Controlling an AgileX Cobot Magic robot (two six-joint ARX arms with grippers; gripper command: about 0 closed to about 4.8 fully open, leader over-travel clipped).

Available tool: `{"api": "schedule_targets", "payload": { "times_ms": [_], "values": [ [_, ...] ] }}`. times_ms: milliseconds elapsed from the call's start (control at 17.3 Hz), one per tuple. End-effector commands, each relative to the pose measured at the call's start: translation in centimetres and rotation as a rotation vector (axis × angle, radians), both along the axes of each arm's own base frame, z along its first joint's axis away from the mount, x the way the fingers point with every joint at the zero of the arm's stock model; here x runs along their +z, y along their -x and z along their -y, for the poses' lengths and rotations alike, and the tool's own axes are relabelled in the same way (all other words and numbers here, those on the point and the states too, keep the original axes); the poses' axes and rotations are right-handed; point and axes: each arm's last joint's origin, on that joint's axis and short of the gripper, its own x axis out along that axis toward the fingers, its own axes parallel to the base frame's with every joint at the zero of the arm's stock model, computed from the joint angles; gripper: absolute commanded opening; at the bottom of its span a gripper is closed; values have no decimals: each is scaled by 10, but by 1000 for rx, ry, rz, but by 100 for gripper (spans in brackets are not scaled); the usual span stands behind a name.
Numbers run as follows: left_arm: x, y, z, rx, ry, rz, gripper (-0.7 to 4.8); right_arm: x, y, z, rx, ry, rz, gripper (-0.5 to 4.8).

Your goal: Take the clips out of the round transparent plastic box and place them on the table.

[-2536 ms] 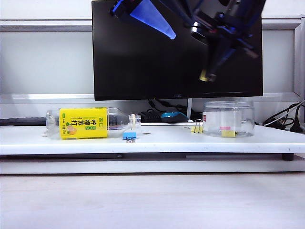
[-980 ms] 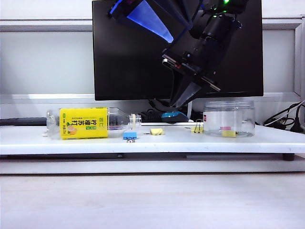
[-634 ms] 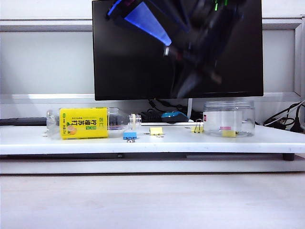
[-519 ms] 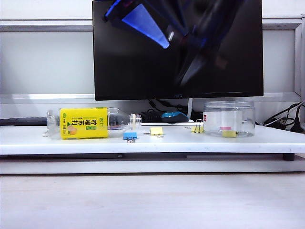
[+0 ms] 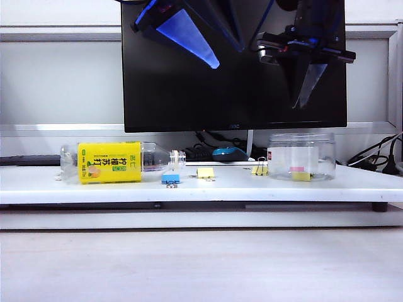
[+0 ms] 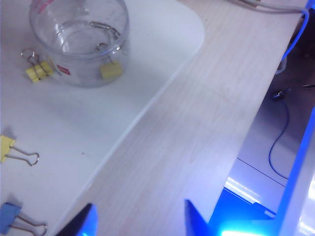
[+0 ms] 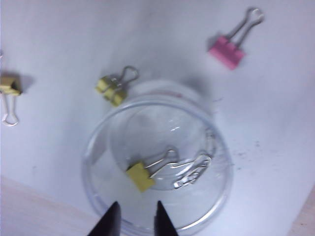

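Clips (image 7: pixel 140 176) sit in the box (image 7: pixel 98 147); right gripper (image 7: pixel 134 220) hovers above, slightly parted, empty; left gripper (image 6: pixel 138 219) spread wide.

Box (image 5: pixel 301 156) sits on table (image 5: pixel 189 189), right side; bottle (image 5: pixel 119 162) lying left. Betw them 3 clips (image 5: pixel 205 172). Clips in box (image 7: pixel 142 176). Right gripper (image 5: pixel 305 94) above box, left gripper (image 5: pixel 217 60) high over middle.
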Motion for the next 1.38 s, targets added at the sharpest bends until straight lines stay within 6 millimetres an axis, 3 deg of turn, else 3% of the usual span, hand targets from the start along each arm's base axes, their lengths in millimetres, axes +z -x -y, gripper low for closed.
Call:
{"api": "schedule_targets", "payload": {
  "times_ms": [58,173,288,519,807,1095,1384],
  "values": [
    [5,0,1,-16,20,36,238,5,1,-3,-17,-20,31,94],
    [6,-1,2,-30,29,67,238,14,3,0,-39,-41,72,94],
    [7,-3,4,-34,43,86,238,38,14,4,-53,-80,176,93],
    [9,-9,6,-26,85,117,238,86,50,17,-63,-102,344,83],
    [8,-26,4,-28,191,75,237,115,92,33,-74,-53,404,84],
    [3,-45,17,-34,145,37,238,132,127,47,-93,-10,442,84],
    [16,-62,34,-44,138,44,238,119,164,59,-104,-30,481,83]
  ]
}}
